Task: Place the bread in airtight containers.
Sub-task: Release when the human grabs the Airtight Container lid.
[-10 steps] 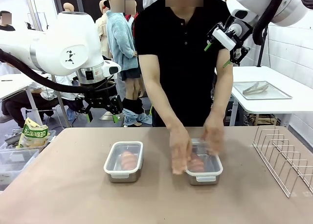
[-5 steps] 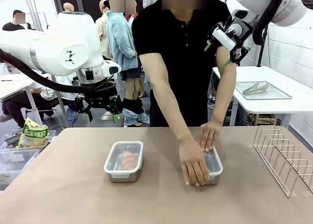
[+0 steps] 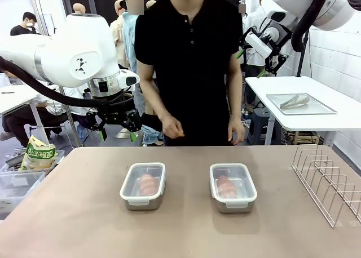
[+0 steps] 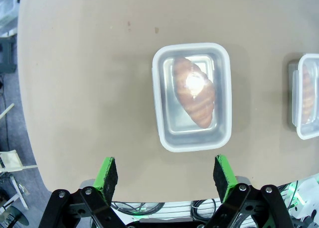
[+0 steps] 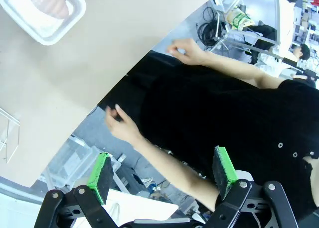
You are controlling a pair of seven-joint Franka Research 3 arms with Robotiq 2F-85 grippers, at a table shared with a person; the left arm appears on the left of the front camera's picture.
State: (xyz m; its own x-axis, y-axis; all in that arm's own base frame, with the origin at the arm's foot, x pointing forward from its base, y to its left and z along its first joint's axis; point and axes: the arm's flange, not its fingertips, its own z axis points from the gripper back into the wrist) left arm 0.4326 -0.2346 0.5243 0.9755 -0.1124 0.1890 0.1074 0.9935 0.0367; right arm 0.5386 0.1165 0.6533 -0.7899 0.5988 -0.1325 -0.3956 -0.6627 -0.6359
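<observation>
Two lidded steel containers [image 3: 142, 185] [image 3: 232, 187] on counter [image 3: 84, 224], croissant [image 4: 194, 91] [image 3: 225, 185] in each; wire rack [image 3: 329, 179] right. Both jaws open, empty, raised.

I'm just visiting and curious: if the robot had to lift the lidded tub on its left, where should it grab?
Probably from straight above, across the left tub's two long sides. They run parallel and the lid is flat. In the left wrist view the open left tool hangs over the table edge near it, its green pads seemingly spread wider than the tub.

Korean print on the yellow-green bag [image 3: 37, 155] — too small to read.
</observation>
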